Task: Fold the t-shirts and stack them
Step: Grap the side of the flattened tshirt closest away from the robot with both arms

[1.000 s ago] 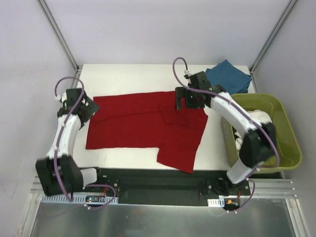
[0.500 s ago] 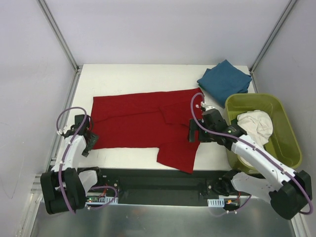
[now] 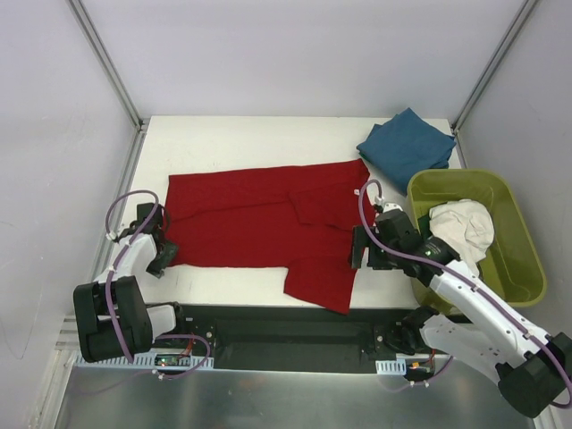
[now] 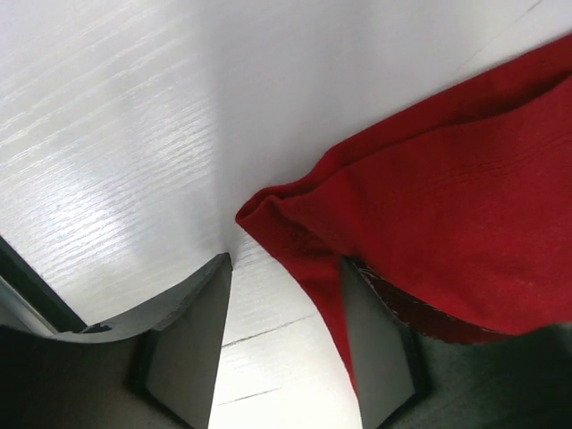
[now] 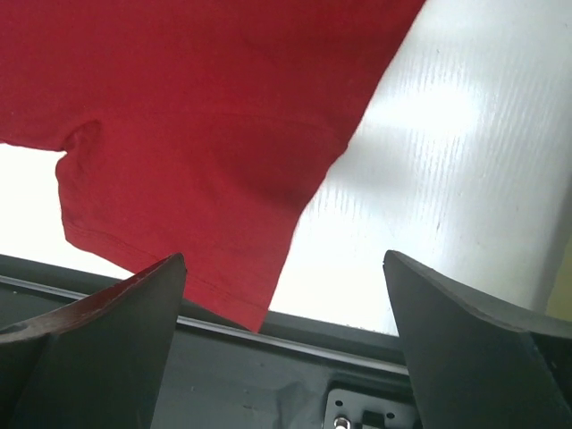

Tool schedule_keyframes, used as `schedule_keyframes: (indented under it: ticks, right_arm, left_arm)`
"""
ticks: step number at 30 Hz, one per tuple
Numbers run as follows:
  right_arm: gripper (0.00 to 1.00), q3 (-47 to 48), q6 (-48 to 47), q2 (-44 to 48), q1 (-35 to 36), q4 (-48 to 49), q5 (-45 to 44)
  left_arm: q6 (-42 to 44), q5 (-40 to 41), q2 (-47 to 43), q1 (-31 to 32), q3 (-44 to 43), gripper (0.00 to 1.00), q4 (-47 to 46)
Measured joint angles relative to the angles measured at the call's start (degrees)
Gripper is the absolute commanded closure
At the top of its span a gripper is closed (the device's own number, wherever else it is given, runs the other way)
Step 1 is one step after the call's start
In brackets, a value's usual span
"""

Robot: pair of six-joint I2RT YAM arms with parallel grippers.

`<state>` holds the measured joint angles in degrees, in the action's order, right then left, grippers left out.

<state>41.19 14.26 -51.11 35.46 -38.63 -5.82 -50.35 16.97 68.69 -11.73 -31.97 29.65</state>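
Left wrist view: straddling the red t-shirt (image 4: 447, 223) corner, near-left on the bench (image 4: 134, 134), left tool (image 4: 286, 268) spread apart, probably for pinching; right tool (image 5: 284, 259) gaping over near-edge hem.

Robot lab test cell. My left arm (image 3: 121, 268) and right arm (image 3: 474, 299) sat bolted to black base plate (image 3: 286, 326) on aluminium rail (image 3: 295, 357). White table (image 3: 259, 134) was boxed by plain white walls (image 3: 295, 54) and aluminium struts (image 3: 105, 61). Purple cables (image 3: 125, 201) looped exposed along my arms. Sheet-metal floor (image 3: 268, 398) lay in front.
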Motion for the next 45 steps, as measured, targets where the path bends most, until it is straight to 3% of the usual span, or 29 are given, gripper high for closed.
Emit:
schedule_keyframes:
  ticks: [2,5,10,16,20,25,30,31,32,39,45]
  right_arm:
    - [0.03,-0.1,0.2,1.0,0.0,-1.2,-0.2]
    - [0.03,-0.1,0.3,2.4,0.0,-2.5,-0.4]
    - [0.03,-0.2,0.3,4.1,0.0,-3.9,0.6]
    - [0.03,-2.1,-0.5,5.5,2.9,-2.8,11.5]
    - [0.03,-2.3,-0.5,4.3,12.4,-3.3,11.8]
    - [0.01,-1.3,1.6,-6.8,27.4,-3.3,8.2]
    - [0.15,3.3,2.9,-22.6,33.1,-3.0,3.5]
    - [0.24,4.1,3.1,-24.6,33.4,-2.7,2.8]
    - [0.26,4.6,3.2,-26.1,33.5,-2.3,2.2]
    - [0.32,6.6,4.5,-32.9,33.5,-1.2,-0.8]
    - [0.47,6.3,5.5,-35.9,32.6,-0.2,-1.4]
  left_arm:
    - [0.5,-0.2,0.3,0.0,-0.1,0.68,-0.7]
    - [1.4,-0.6,1.3,0.0,-0.5,1.00,-1.8]
    - [3.3,-2.1,3.0,0.0,-1.6,1.00,-3.6]
    - [4.9,-3.0,0.3,0.0,0.2,1.00,-5.6]
    - [5.2,-3.6,-3.7,0.0,3.0,1.00,-6.8]
    - [6.3,-4.9,-6.1,0.0,4.5,1.00,-7.4]
    - [7.0,-6.3,-6.3,0.0,5.0,1.00,-9.0]
    - [7.1,-6.4,-6.3,0.0,5.1,1.00,-9.4]
    - [7.3,-6.5,-6.3,0.0,5.2,1.00,-9.6]
    - [7.8,-7.6,-5.6,0.0,5.2,1.00,-11.4]
    - [7.8,-8.2,-5.1,0.0,5.2,1.00,-12.5]
